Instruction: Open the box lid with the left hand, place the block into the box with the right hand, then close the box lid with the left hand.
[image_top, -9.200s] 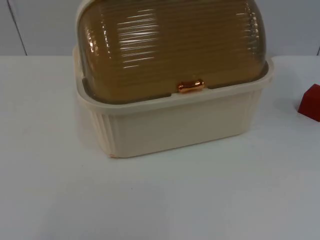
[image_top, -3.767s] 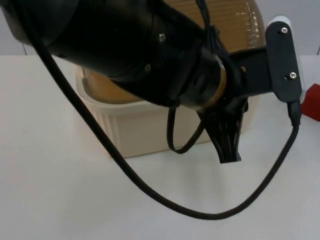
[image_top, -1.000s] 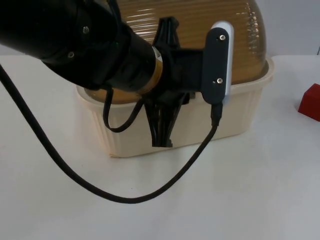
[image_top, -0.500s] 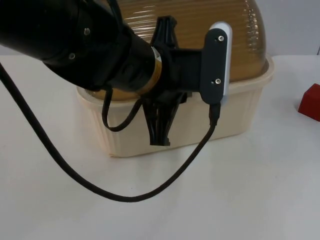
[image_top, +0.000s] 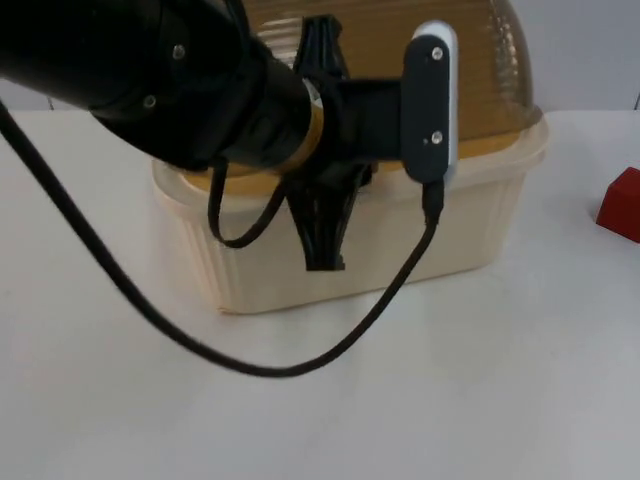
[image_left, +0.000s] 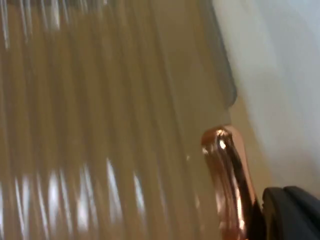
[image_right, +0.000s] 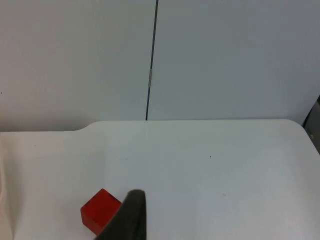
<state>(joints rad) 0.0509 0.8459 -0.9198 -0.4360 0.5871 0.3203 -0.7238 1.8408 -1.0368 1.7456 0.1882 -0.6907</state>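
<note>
Since half a second ago the left arm has risen a little against the box (image_top: 350, 250), its gripper tip now sitting slightly higher on the box's front wall, and the cable loop below has swung with it; box and block (image_top: 621, 204) lie as they did.

Counted: one box, one lid, one handle, one block, two grippers.

One cream box with a vertically ribbed front wall stands on the white table (image_top: 500, 400), its back toward the grey partition wall (image_right: 225, 60). Its single lid (image_top: 480, 70) is a domed, translucent amber cover with fine horizontal ridges, its front edge lifted slightly off the box's rim. One shiny copper-coloured handle (image_left: 227, 180) sits at the lid's front edge.

The left gripper (image_top: 322, 250) hangs in front of the box, just below the lid's front edge. In the left wrist view a black fingertip (image_left: 292, 212) lies right beside the handle; whether the fingers are spread or pinched together I cannot tell.

One red block, a cube, rests on the table to the right of the box, well apart from it.

The right gripper (image_right: 127, 217) waits high above the table on the far side of the block from the box; how its fingers stand I cannot tell either.
</note>
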